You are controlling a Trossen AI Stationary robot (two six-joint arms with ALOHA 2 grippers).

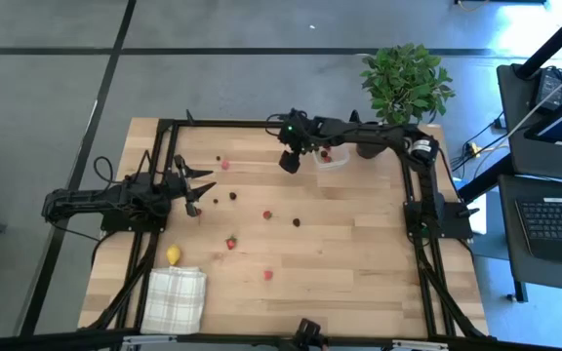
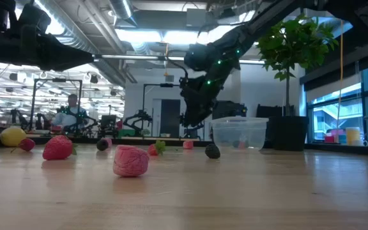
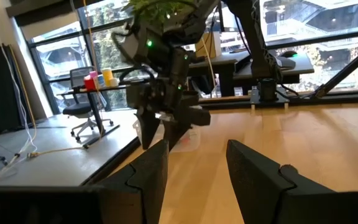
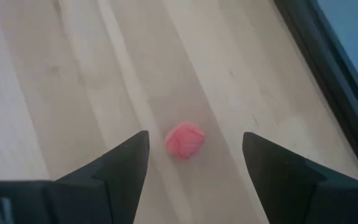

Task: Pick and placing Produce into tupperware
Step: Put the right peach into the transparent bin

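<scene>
The clear box (image 1: pixel 332 157) sits near the far edge of the counter (image 1: pixel 359 263), close to the right corner, with a red berry (image 1: pixel 326 155) inside it. Just left of the box, the right hand (image 1: pixel 289 162) hangs over the wood. Its fingers are spread apart with nothing between them, and a pink berry (image 4: pixel 184 140) lies on the counter right under the gap.

More small fruit is dotted over the middle of the counter, well apart, with lots of bare wood between the bits: a pink one (image 1: pixel 225 165) near the far edge, dark ones (image 1: pixel 232 195) (image 1: pixel 297 221) and red ones (image 1: pixel 267 214) (image 1: pixel 230 242) (image 1: pixel 268 275). A lemon (image 1: pixel 174 255) lies near the left edge, just beside a checked cloth (image 1: pixel 176 298) at the near left corner.

The left hand (image 1: pixel 195 191) waits over the left side, fingers part way apart and holding nothing.

A plant (image 1: pixel 405 83) stands on the counter just right of the box. I can't read any writing.
</scene>
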